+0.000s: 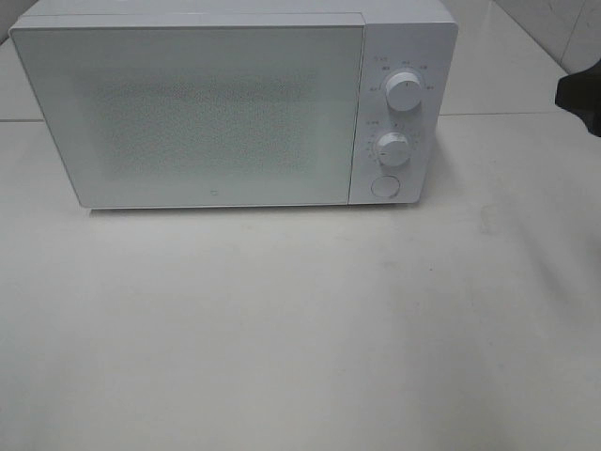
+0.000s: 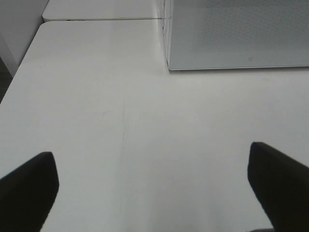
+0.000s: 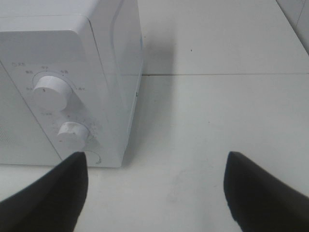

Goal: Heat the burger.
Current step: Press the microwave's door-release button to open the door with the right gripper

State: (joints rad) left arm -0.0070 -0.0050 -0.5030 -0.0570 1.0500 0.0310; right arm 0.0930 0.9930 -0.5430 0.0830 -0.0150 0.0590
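The burger is out of view in all three views. A white microwave (image 1: 207, 113) stands at the back of the table with its frosted door shut, so its inside is hidden. My left gripper (image 2: 152, 162) hovers open over bare tabletop, with the microwave's lower left corner (image 2: 236, 43) ahead of it. My right gripper (image 3: 155, 164) is also open and holds nothing. It is just off the microwave's (image 3: 72, 72) right front corner, near the control panel. Only a dark part of the right arm (image 1: 580, 99) shows at the right edge of the high view.
The control panel carries an upper knob (image 1: 404, 91), a lower knob (image 1: 393, 148) and a round door button (image 1: 384, 186). The white table (image 1: 300, 329) stretches out in front of the microwave. A seam (image 3: 217, 74) joins it to a second tabletop behind.
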